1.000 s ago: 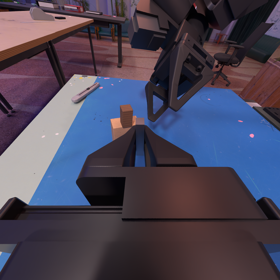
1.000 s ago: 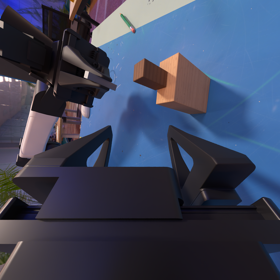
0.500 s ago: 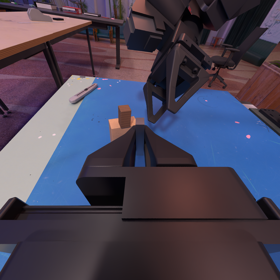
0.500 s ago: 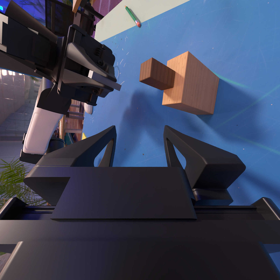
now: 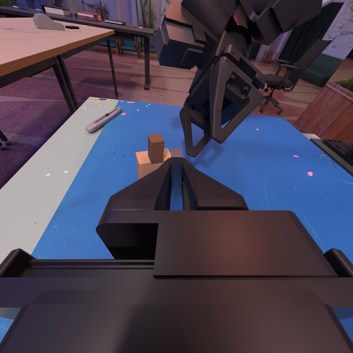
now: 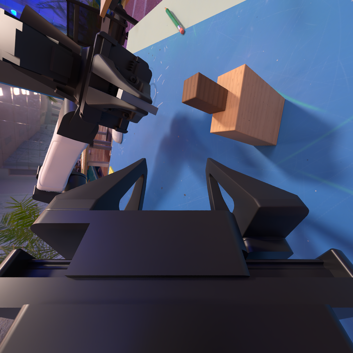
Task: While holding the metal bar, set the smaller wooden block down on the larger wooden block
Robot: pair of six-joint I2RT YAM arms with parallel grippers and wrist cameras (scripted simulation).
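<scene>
The metal bar [image 5: 176, 152] was clamped in the left gripper [image 5: 176, 162], apparently off the mat. The smaller wooden block [image 6: 204, 93] was stood upright on the larger wooden block [image 6: 248, 107]. The right gripper [image 6: 176, 162] was spread wide and held nothing.

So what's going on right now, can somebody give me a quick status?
Left hand shut on grey metal bar. Right hand open, empty. Small dark wooden block upright on larger pale wooden block. Nothing in the way.

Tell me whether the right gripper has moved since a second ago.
Yes. In the right wrist view the right gripper, open and empty, has moved slightly closer to the stacked smaller wooden block.
</scene>
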